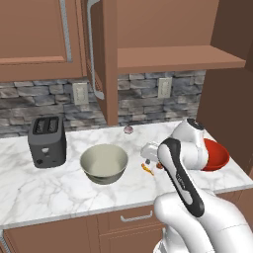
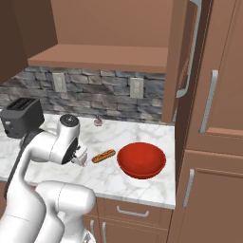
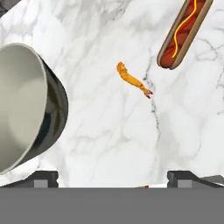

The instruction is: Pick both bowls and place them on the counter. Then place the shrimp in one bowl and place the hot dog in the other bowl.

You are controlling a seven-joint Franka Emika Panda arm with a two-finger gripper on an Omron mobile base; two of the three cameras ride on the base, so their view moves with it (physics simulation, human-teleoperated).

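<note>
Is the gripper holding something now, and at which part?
Nothing is held. The gripper is open above the counter, with the shrimp lying free ahead of it.

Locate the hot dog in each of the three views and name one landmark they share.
Left base view: a sliver of the hot dog peeks out beside the arm, right of the shrimp.
Right base view: on the counter, just left of the red bowl.
Hand view: upper right corner, slanting, above-right of the shrimp.
Shared landmark: the shrimp, lying close to it.
</note>
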